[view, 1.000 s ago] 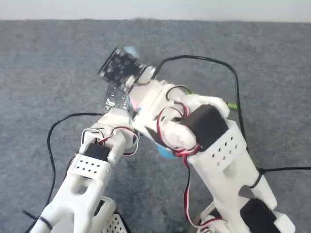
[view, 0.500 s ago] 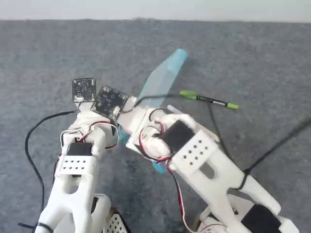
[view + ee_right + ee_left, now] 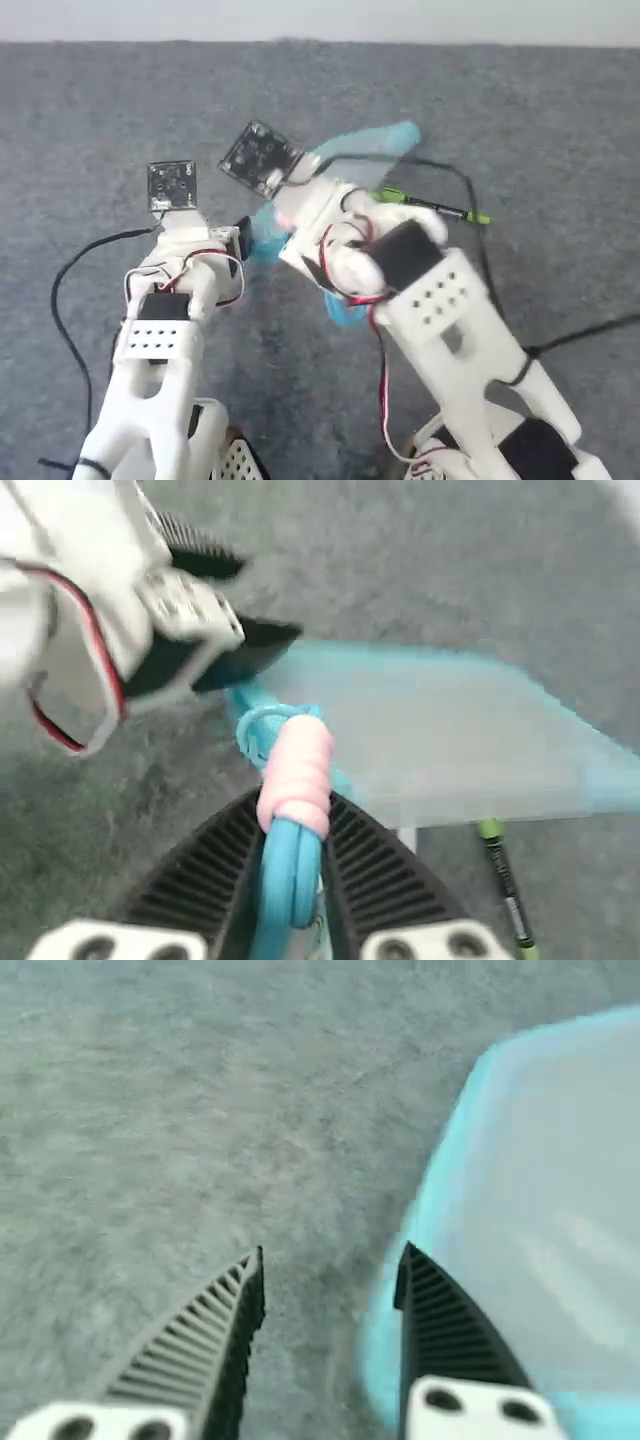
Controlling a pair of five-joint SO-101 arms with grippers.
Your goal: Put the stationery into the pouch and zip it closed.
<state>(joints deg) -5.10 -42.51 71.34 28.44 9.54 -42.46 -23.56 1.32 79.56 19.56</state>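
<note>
On the grey table (image 3: pixel 100 120), my right fingers (image 3: pixel 215 870) pinch the blue pouch (image 3: pixel 430 740) by its pink-tagged loop (image 3: pixel 295 765), left fingers (image 3: pixel 215 1340) gape beside its edge, 1 green pen (image 3: pixel 430 207) lies outside, so packing and zipping remain.

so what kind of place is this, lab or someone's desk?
Likely a tabletop robot test bench: a plain grey felt-like mat covers the surface, a white left arm and right arm with exposed wiring sit side by side, and the props are a translucent blue pouch and a green pen.
</note>
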